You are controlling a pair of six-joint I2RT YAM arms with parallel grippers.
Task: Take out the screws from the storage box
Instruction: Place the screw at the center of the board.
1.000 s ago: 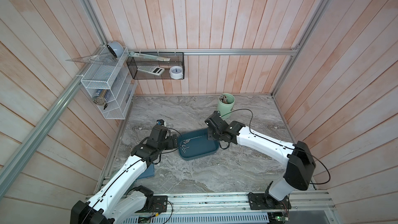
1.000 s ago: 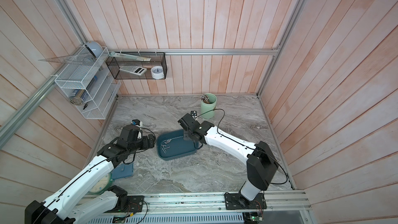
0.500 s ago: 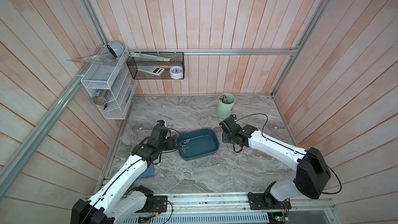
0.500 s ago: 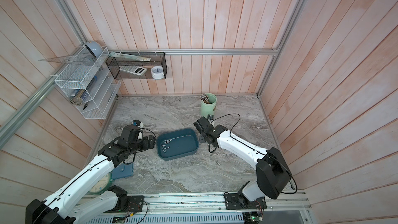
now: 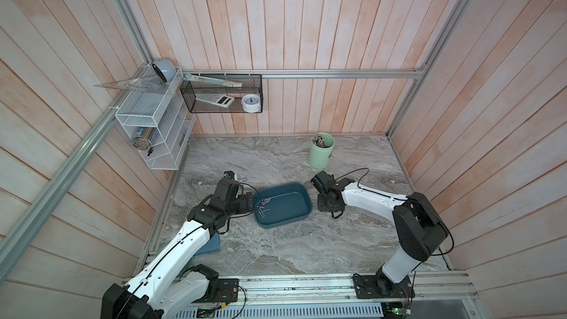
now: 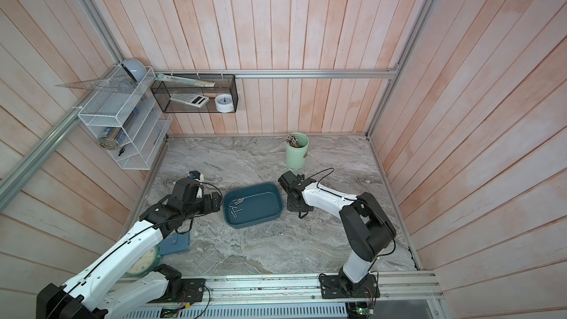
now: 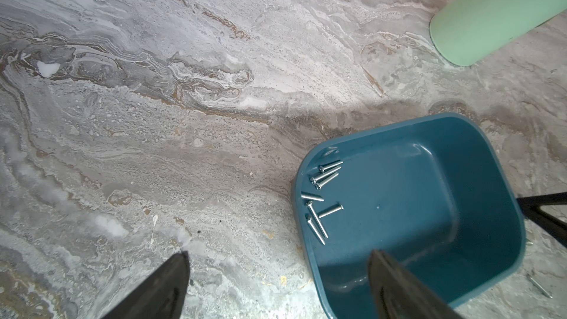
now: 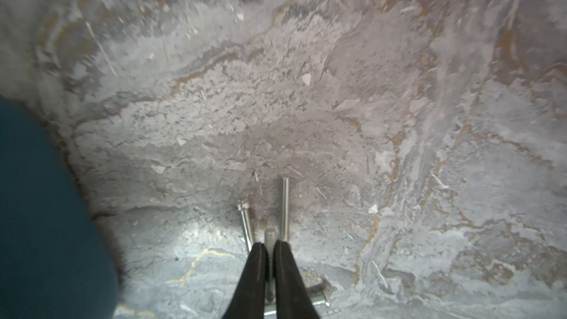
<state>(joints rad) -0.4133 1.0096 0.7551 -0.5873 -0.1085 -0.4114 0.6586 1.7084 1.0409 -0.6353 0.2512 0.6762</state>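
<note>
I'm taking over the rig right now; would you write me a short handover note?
Left tool: open, empty, at the storage box's end.
Right tool: shut on one screw, over the marble table beside the box.
Done: at least three loose screws lie on the table.
Left to do: about seven screws in the box, near the left tool; set down the held screw first.
</note>
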